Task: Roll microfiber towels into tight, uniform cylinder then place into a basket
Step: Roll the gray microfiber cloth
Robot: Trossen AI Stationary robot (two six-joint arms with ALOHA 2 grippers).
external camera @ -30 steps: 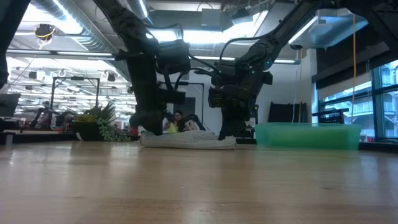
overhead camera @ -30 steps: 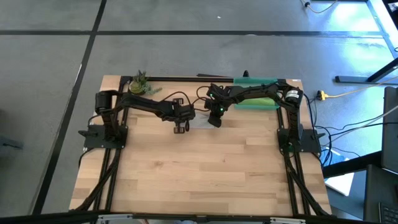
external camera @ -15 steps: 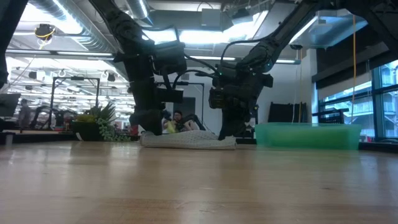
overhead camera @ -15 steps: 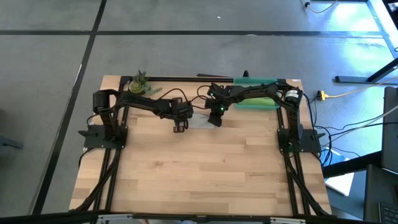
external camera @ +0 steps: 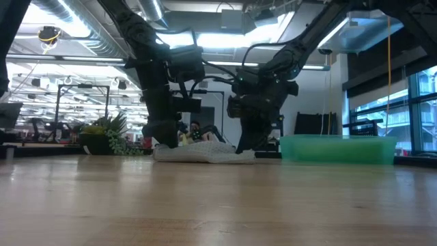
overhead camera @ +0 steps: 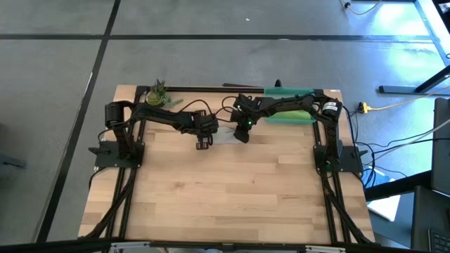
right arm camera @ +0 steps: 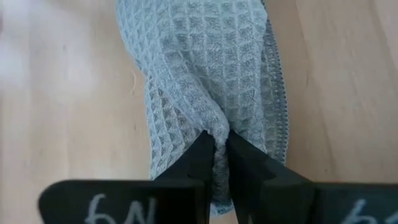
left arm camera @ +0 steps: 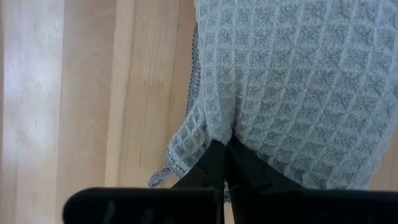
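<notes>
A light grey waffle-weave towel lies bunched on the wooden table between my two grippers; in the low view it is a low heap. My left gripper is shut on its left end and my right gripper is shut on its right end. The teal basket stands at the far right, by the table's far edge, with a lime green towel lying in it. My left gripper pinches a small fold at the grey towel's left edge between its two fingers, slanting steeply down from above. The towel rests on the table there. My right gripper pinches a gathered fold at the towel's right end between its two fingers, slanting down from above. That end puckers toward the fingertips and lies on the table.
A small potted plant stands at the far left corner. The basket is just right of my right gripper. Bare wood stretches across the near half of the table.
My left gripper has tipped slightly while staying shut on the towel's left end. The towel lies where it was.
</notes>
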